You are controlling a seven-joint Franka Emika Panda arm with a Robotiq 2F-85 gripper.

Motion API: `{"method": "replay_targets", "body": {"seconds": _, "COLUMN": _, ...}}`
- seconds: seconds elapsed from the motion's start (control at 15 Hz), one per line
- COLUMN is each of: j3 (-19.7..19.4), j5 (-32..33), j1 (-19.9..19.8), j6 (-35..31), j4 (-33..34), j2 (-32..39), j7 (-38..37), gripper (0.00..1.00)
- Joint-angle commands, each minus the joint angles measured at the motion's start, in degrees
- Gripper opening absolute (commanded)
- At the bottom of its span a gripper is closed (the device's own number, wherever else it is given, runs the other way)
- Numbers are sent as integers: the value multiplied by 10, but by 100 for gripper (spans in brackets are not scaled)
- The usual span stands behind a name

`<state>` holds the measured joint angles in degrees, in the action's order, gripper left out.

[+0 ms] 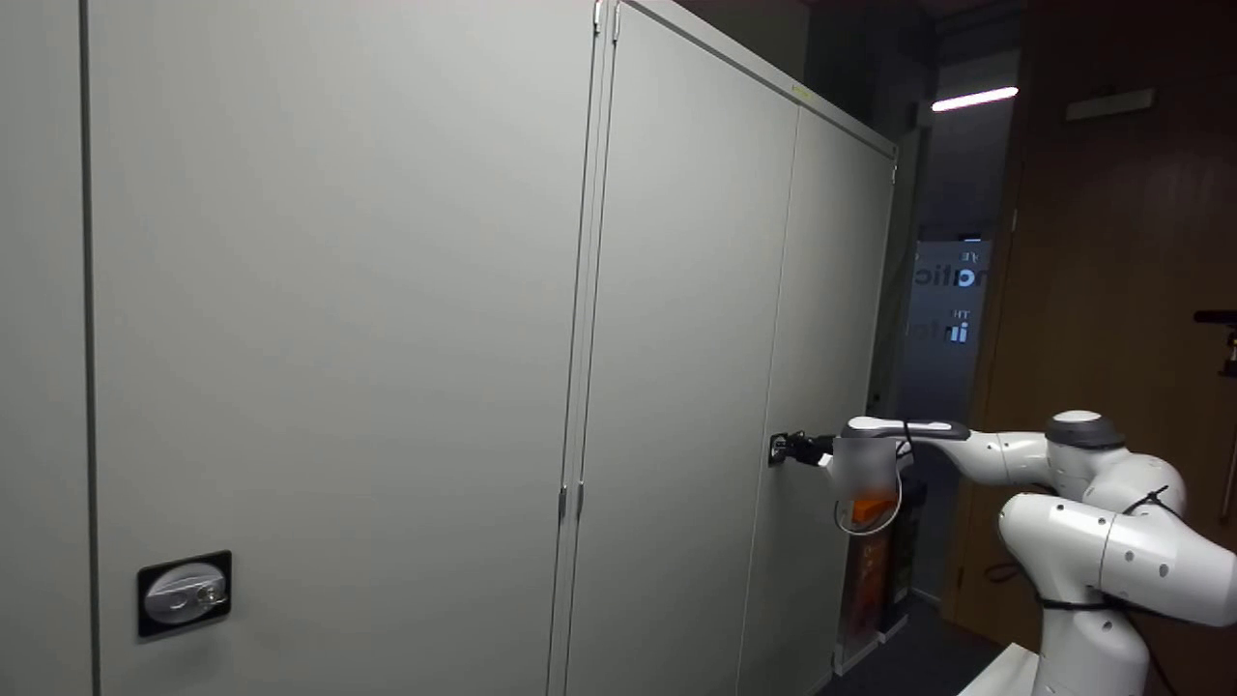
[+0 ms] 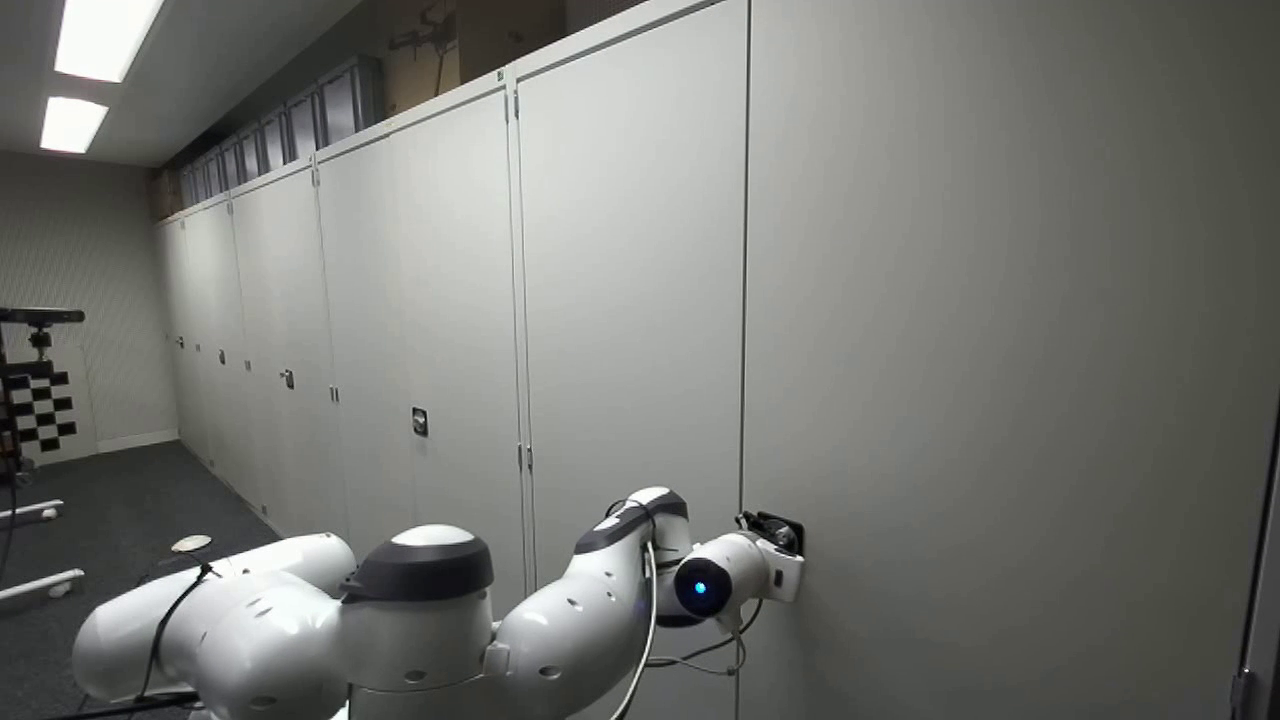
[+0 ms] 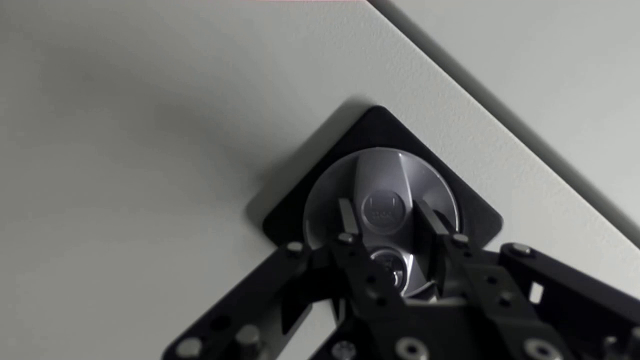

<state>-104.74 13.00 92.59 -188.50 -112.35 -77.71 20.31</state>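
In the wrist view my gripper [image 3: 383, 215] is shut on the silver turn handle [image 3: 382, 167], one finger on each flank of its raised bar. The bar runs up and down in that picture. Around it lies a round silver dish on a black square plate [image 3: 377, 125], fixed to a light grey cabinet door [image 3: 150, 200]. A lock cylinder [image 3: 392, 267] shows low on the handle, partly covered by the left finger. In both exterior views the gripper [image 1: 796, 448] [image 2: 768, 530] reaches the door beside the seam, and it largely hides the handle.
The seam [image 3: 500, 115] between the two doors runs close to the plate. More grey cabinets [image 2: 420, 250] line the wall, with another latch [image 1: 184, 593] nearer in an exterior view. Boxes [image 2: 340, 105] stand on top. A stand with a checkerboard [image 2: 45, 410] is at the far side.
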Motion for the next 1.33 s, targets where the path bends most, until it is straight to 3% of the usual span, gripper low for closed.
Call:
{"method": "replay_targets", "body": {"seconds": 0.0, "j3": 33, "j5": -29, "j1": -25, "j6": 51, "j4": -52, "j2": 28, "j7": -47, "gripper": 8}}
{"method": "replay_targets", "body": {"seconds": 0.4, "j3": 39, "j5": -41, "j1": -27, "j6": 82, "j4": -41, "j2": 22, "j7": -52, "gripper": 8}}
{"method": "replay_targets", "body": {"seconds": 1.27, "j3": 34, "j5": -34, "j1": -7, "j6": -7, "j4": -40, "j2": 9, "j7": -39, "gripper": 8}}
